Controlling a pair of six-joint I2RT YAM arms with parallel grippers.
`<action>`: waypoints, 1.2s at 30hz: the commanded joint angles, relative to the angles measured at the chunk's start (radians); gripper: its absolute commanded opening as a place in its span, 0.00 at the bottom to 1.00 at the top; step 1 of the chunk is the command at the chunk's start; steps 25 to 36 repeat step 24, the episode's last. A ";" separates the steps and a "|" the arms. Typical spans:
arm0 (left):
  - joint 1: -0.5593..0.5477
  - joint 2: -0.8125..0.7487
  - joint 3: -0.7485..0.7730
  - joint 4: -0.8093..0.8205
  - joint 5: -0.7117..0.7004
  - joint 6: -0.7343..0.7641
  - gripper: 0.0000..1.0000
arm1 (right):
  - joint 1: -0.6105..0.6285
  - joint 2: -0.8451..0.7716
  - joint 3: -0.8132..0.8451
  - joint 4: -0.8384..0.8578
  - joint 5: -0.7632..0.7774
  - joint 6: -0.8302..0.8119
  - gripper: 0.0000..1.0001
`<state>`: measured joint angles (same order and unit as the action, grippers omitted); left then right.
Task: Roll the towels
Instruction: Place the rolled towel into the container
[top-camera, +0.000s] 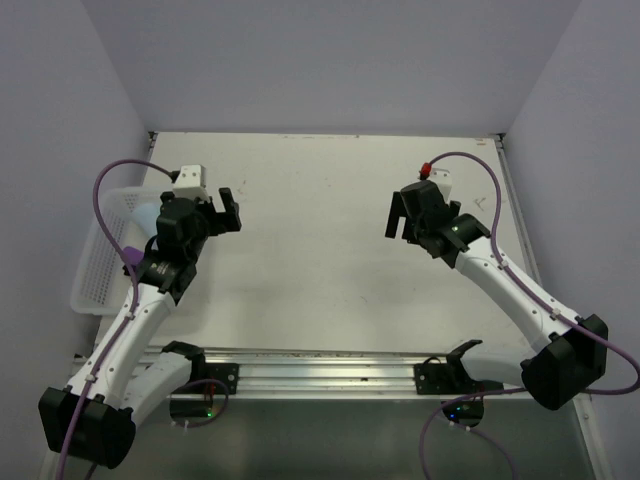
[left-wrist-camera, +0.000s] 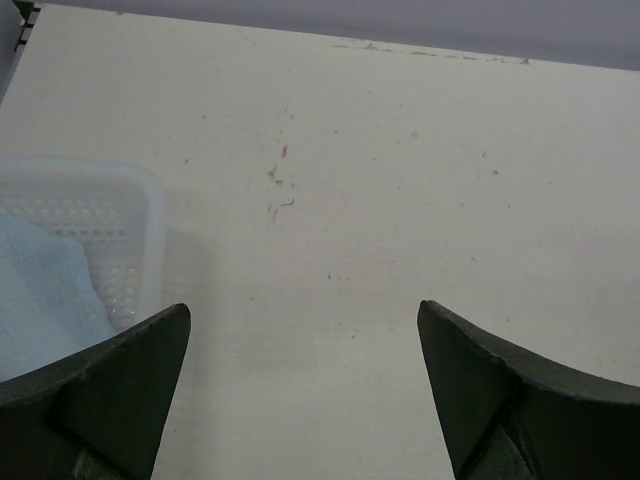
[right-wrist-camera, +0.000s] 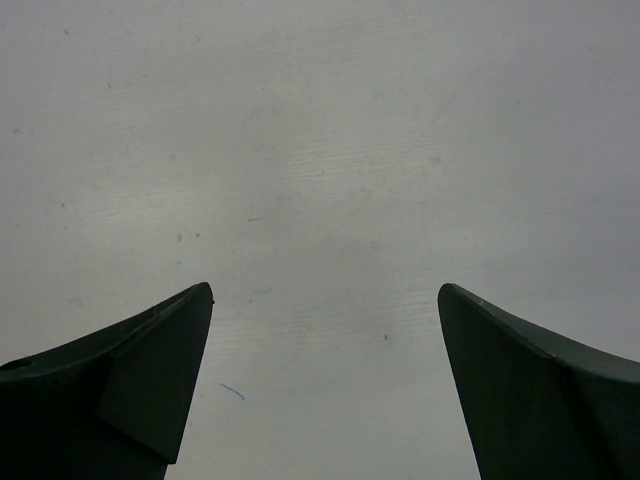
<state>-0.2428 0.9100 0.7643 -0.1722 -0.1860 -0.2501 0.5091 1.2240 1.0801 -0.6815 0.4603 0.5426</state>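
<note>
Across the pale table (top-camera: 330, 290) we see both arms reaching inward from their bases at the near edge, the left arm (top-camera: 140, 310) on one side and the right arm (top-camera: 520, 290) on the other, well apart. At the table's left edge sits the white mesh basket (top-camera: 95, 265), partly hidden by the left arm. Inside it lies the light blue towel (left-wrist-camera: 40, 290); the dark towel we cannot make out. Just beside the basket, the left gripper (left-wrist-camera: 303, 315) hovers above bare tabletop, its jaws spread wide and holding nothing. Over on its own side the right gripper (right-wrist-camera: 325, 290) hangs above bare tabletop too, jaws likewise wide, nothing between them.
</note>
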 joint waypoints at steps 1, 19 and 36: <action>-0.007 -0.033 -0.003 0.065 0.023 0.009 1.00 | -0.001 0.029 0.057 -0.046 0.067 0.008 0.99; -0.012 -0.005 -0.011 0.068 -0.018 0.034 1.00 | -0.026 0.120 0.072 0.014 -0.003 -0.018 0.99; -0.012 -0.010 -0.013 0.069 -0.018 0.037 1.00 | -0.032 0.123 0.052 0.011 0.001 -0.012 0.99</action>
